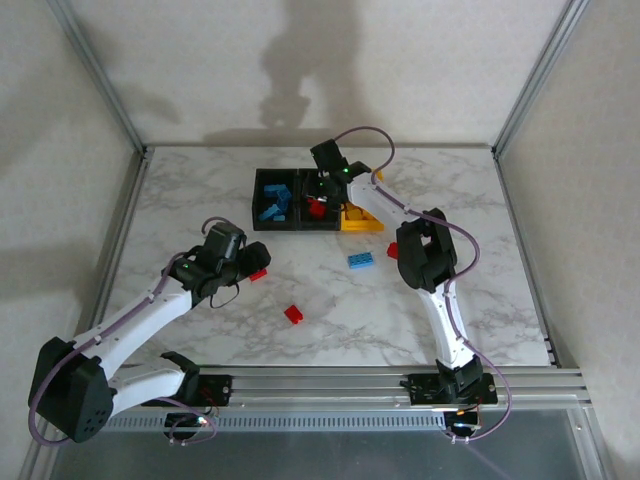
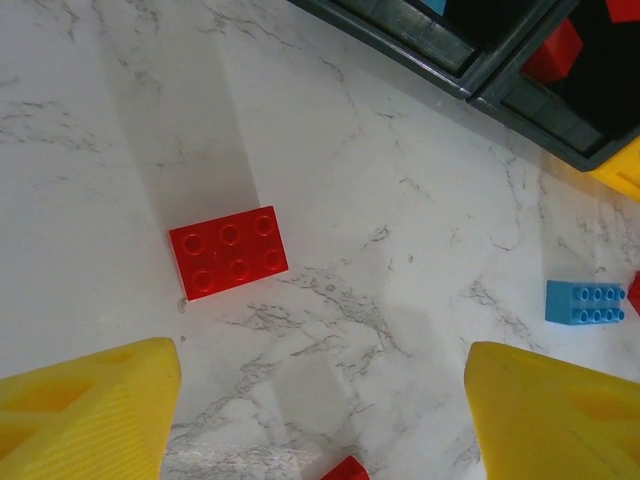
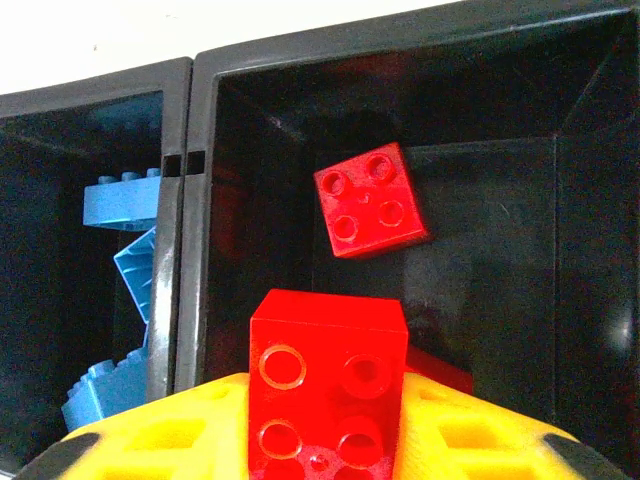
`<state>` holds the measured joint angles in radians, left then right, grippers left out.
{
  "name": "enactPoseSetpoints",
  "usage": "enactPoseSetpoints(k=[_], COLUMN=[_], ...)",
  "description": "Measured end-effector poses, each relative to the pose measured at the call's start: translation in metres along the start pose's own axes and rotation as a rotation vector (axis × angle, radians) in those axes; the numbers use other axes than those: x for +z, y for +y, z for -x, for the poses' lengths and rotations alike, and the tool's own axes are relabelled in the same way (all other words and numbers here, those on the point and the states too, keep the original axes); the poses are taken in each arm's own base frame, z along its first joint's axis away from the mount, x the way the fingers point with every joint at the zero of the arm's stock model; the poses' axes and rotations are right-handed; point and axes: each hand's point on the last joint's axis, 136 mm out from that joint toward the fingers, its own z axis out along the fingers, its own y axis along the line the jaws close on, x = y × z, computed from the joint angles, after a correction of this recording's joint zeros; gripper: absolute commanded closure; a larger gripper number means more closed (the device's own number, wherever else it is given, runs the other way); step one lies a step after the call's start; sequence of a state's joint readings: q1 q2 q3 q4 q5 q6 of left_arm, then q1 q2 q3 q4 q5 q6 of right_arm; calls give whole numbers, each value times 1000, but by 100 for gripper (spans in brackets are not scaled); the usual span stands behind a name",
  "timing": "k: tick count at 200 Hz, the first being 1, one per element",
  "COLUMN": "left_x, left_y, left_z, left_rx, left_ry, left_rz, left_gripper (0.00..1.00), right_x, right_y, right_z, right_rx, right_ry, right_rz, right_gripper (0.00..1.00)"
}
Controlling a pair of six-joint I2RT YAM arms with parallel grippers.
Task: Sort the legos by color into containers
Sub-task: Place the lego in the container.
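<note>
Three joined containers stand at the back: a black bin (image 1: 262,212) with blue legos (image 1: 274,203), a black bin (image 1: 322,224) with red ones, and a yellow bin (image 1: 362,222). My right gripper (image 1: 322,190) hangs over the middle bin (image 3: 195,110), shut on a red lego (image 3: 325,390). Below it another red lego (image 3: 370,200) lies on the bin floor. My left gripper (image 2: 320,420) is open low over the table, with nothing between its fingers. A red six-stud lego (image 2: 228,250) lies just ahead of it, to its left.
Loose on the marble table are a blue lego (image 1: 361,261), a red one (image 1: 293,314) nearer the front, and a red one (image 1: 392,250) beside the right arm. Metal frame posts stand along the table's left and right sides.
</note>
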<state>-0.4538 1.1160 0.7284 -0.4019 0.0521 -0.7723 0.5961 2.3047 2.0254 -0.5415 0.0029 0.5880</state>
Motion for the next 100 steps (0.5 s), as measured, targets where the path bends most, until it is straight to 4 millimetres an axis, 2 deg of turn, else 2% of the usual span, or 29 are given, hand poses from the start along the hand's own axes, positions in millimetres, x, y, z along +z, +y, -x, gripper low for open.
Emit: enactPoseSetpoints(k=[36, 74, 87, 100], left_x=[0, 0, 0, 1], left_y=[2, 5, 5, 7], left_z=[1, 3, 3, 1], left_rx=[-10, -22, -27, -32], left_ry=[-4, -15, -15, -11], left_rz=[7, 21, 23, 29], left_gripper=[25, 20, 19, 18], right_x=[-1, -5, -10, -24], right_y=[1, 2, 1, 1], right_z=[5, 9, 9, 8], right_rx=[10, 5, 0, -5], right_ry=[-7, -16, -22, -29], right_rz=[-1, -6, -10, -8], right_gripper=[49, 48, 48, 48])
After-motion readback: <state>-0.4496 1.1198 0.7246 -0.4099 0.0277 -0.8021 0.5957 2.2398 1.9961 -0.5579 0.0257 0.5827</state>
